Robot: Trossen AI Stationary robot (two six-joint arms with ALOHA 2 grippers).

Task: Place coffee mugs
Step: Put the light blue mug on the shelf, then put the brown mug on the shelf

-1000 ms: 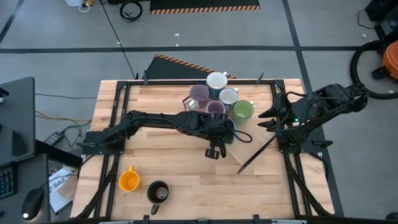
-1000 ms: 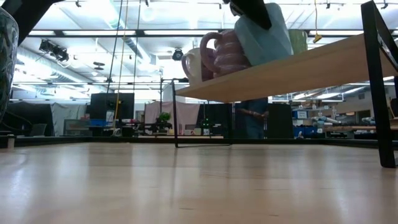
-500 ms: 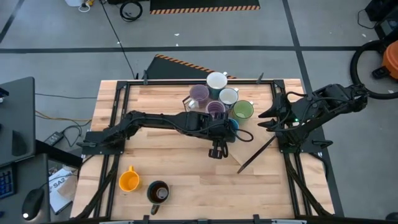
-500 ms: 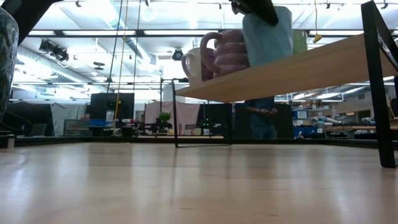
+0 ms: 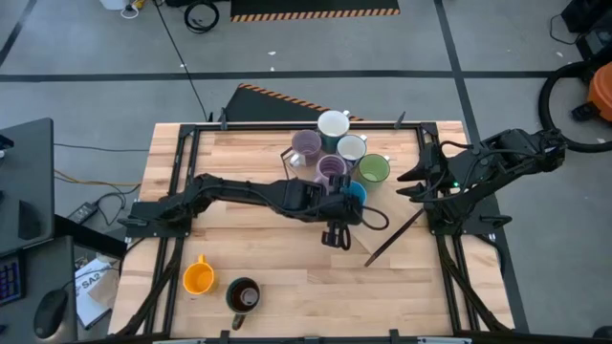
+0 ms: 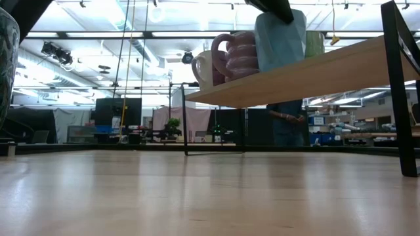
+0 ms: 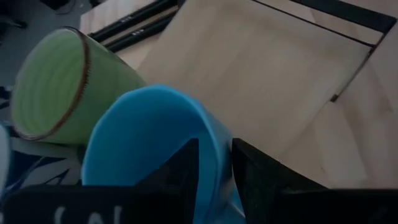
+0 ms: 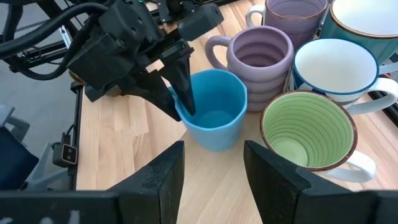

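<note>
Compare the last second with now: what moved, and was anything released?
The blue mug went from tilted to upright on the shelf, beside the green mug. The left gripper still straddles its rim, jaws loosened. The right gripper and the other mugs stayed put.

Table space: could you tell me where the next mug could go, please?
Bare wood lies between the orange mug and the shelf, and along the table left of the lavender mug. The cluster around the blue mug is crowded.
</note>
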